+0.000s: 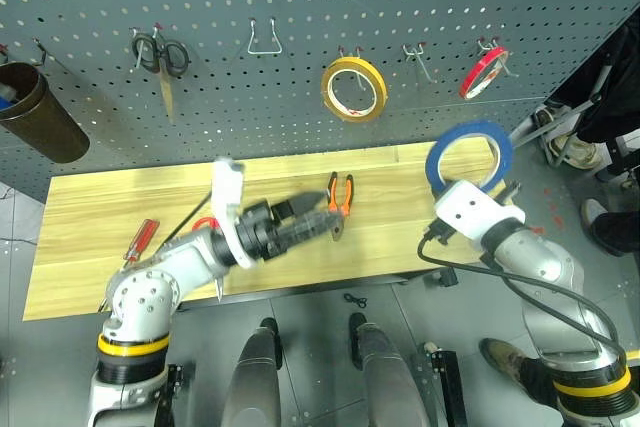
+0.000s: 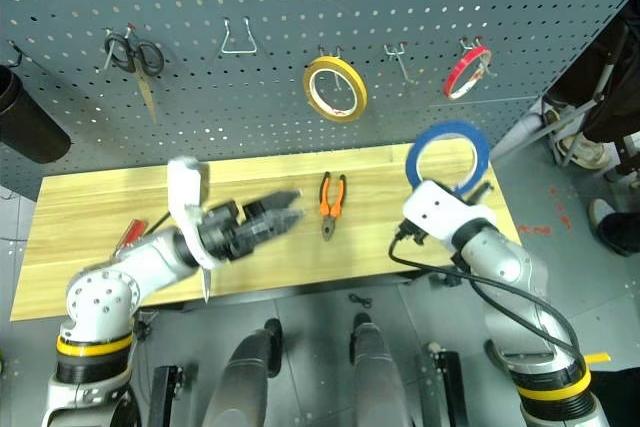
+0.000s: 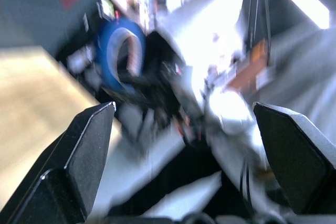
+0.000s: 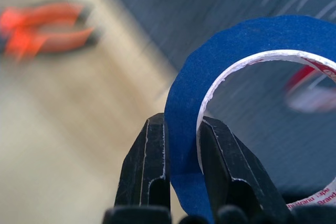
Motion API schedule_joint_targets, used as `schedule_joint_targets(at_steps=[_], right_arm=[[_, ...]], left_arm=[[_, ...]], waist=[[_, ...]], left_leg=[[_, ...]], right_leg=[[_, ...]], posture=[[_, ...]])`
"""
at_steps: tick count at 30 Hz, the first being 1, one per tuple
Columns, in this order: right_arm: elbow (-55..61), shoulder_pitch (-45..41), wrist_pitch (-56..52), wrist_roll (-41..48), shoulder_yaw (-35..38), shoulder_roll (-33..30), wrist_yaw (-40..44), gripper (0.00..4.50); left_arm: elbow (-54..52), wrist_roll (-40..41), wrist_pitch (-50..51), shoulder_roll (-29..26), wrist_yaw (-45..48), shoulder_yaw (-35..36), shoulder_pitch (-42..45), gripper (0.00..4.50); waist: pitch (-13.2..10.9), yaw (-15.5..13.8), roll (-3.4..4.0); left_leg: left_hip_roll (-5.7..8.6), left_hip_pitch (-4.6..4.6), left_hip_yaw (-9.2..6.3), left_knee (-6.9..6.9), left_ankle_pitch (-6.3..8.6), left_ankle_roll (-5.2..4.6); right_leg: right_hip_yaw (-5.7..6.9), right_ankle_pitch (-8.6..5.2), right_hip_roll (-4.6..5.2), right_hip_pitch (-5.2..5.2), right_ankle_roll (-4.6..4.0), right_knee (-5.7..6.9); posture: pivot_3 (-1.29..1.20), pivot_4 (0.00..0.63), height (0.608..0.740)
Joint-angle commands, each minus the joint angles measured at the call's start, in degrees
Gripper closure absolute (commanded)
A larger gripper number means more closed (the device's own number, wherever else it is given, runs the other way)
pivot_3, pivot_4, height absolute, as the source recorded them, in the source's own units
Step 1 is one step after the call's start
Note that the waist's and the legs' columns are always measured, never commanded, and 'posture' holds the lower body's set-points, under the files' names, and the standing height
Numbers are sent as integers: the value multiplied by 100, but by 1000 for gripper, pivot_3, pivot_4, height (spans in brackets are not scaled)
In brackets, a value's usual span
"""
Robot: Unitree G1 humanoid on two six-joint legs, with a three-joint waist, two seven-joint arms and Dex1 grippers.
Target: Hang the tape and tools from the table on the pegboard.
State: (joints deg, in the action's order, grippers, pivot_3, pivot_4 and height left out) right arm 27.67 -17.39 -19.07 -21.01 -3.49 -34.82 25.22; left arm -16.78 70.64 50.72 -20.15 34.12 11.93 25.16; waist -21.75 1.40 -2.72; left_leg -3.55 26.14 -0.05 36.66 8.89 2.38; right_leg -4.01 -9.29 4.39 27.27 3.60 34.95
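dark grey pegboard [image 1: 300, 47] ahead of us, rows of holes and hooks, and the light wooden table [image 1: 120, 207] running beneath it. already hanging: grey-handled scissors [image 1: 160, 55], a yellow roll [image 1: 354, 88], a thin red roll [image 1: 483, 71], and between those two rolls a bare hook [image 1: 418, 59].

our right claw [image 4: 181, 145] is clenched on the blue tape [image 1: 468, 155], one finger outside the band, one inside the pale core, the ring standing upright above the fingers and lifted off the wood. the red roll sits up beyond the ring, the bare hook up and to the left of it.

our left claw [image 3: 184, 135] is spread wide, holding nothing, raised over the table and pointing across toward the right arm. the orange-and-black pliers [image 1: 340, 197] lie on the wood just past its tips; the red-handled scissors [image 1: 205, 222] are mostly tucked under that forearm, and the red screwdriver [image 1: 141, 239] lies back by its elbow.

the step in hand, as we read it, is getting the ring onto a hook. to do it well we'd keep the ring's opening square to the board, line the hole up with the hook tip, push on, then let it drop before letting go. the grip is low on the band, so any swing could make it catch the red roll; slow approach, we'd say.
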Motion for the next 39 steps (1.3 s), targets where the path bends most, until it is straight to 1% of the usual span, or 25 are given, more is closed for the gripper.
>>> schedule_joint_targets(at_steps=[1,2,3,8,14,16,19,23,24,25,26,28,29,31,33,34,36,37,39], right_arm=[[-456,-593,390,-20,-41,148,-242,4033],[-727,-814,452,14,-50,208,-271,4033],[-946,-979,532,41,-59,248,-286,4033],[-2183,-1612,965,217,-53,379,-381,4033],[-3230,-2060,1294,561,-37,509,-254,4033],[-3473,-2201,1393,640,-30,531,-263,2996],[-3581,-2236,1435,702,-26,529,-253,2012],[-3017,-1621,1145,832,3,470,-85,629],[-2725,-1332,962,872,-4,455,33,272],[-2392,-1029,646,969,-40,443,227,20],[-2118,-805,290,1072,-79,453,406,20],[-1510,-577,-1319,1580,-212,664,849,20],[-1305,-629,-2132,1837,-255,822,969,20],[-1112,-890,-3325,2167,-311,1089,1062,20],[-1377,-1343,-4236,2339,-278,1536,864,20],[-1596,-1548,-4493,2368,-283,1708,749,20],[-2137,-1921,-4794,2355,-235,2049,442,20],[-2278,-2034,-4899,2361,-201,2139,337,20],[-2967,-2370,-4805,2283,-114,2450,-64,20]], left_arm=[[178,378,-129,179,-318,225,258,0],[223,393,-146,187,-347,251,321,0],[250,404,-157,185,-366,266,363,0],[193,331,-208,108,-382,260,362,0],[42,501,-205,63,-530,289,247,0],[30,535,-213,59,-569,293,239,0],[-5,576,-204,46,-607,295,221,0],[-37,404,-168,-146,-485,271,48,0],[-40,201,-176,-325,-329,223,-75,0],[-68,6,-177,-540,-165,185,-231,0],[-84,-127,-180,-714,-34,168,-360,0],[-171,-451,-213,-1199,328,134,-728,0],[-200,-542,-211,-1400,478,165,-913,0],[-250,-718,-262,-1731,738,239,-1259,0],[-265,-896,-328,-2027,996,406,-1704,0],[-284,-968,-355,-2145,1097,492,-1907,0],[-306,-1024,-392,-2281,1179,669,-2204,0],[-326,-1009,-383,-2313,1176,762,-2307,0],[-321,-984,-369,-2368,1196,1073,-2633,0]], waist=[[41,10,-6],[59,11,-13],[75,15,-25],[86,-38,-35],[90,-62,-38],[90,-64,-38],[90,-67,-38],[94,-76,-39],[93,-80,-39],[94,-90,-38],[94,-89,-37],[94,-73,-36],[94,-33,-37],[92,-2,-32],[92,20,-32],[91,38,-30],[89,34,-27],[87,-2,-25],[86,-95,-22]], left_leg=[[4,1,-2,1,-1,-1],[8,2,-6,2,-1,-2],[11,2,-9,2,-1,-2],[14,14,-16,2,-1,-2],[15,14,-20,2,-1,-2],[16,14,-21,2,-2,-3],[16,14,-22,2,-2,-3],[15,13,-23,2,-1,-3],[15,13,-27,2,-1,-3],[16,13,-27,1,-1,-3],[16,14,-27,1,-1,-3],[16,12,-27,1,0,-3],[16,12,-27,1,-1,-3],[4,2,-26,3,-1,-3],[-19,-4,-26,3,-7,-2],[-29,-7,-26,3,-9,-2],[-45,-12,-27,2,-10,-3],[-50,-14,-28,-1,-10,-3],[-57,-11,-29,-10,-10,-3]], right_leg=[[-1,3,1,-4,4,-1],[-2,13,3,-9,21,-3],[-2,13,3,-13,21,-4],[-1,15,3,-12,20,-9],[0,18,3,-12,21,-5],[0,18,3,-12,21,-4],[0,18,3,-12,21,-3],[0,18,2,-12,20,0],[2,17,1,-14,20,3],[2,17,2,-13,19,3],[2,17,2,-13,19,3],[1,15,2,-13,19,5],[0,15,2,-11,19,3],[-1,23,-7,-11,8,7],[1,12,-27,-8,-46,10],[1,16,-37,-8,-55,10],[1,18,-54,-3,-70,15],[1,15,-59,-1,-76,16],[1,8,-66,6,-87,16]], posture=[[-3,294,740],[7,284,740],[7,284,740],[43,282,740],[68,290,740],[70,298,740],[70,302,740],[73,319,740],[73,319,740],[76,328,740],[76,328,740],[70,334,740],[66,341,740],[71,355,740],[78,359,740],[87,364,740],[97,369,740],[118,381,740],[130,388,740]])
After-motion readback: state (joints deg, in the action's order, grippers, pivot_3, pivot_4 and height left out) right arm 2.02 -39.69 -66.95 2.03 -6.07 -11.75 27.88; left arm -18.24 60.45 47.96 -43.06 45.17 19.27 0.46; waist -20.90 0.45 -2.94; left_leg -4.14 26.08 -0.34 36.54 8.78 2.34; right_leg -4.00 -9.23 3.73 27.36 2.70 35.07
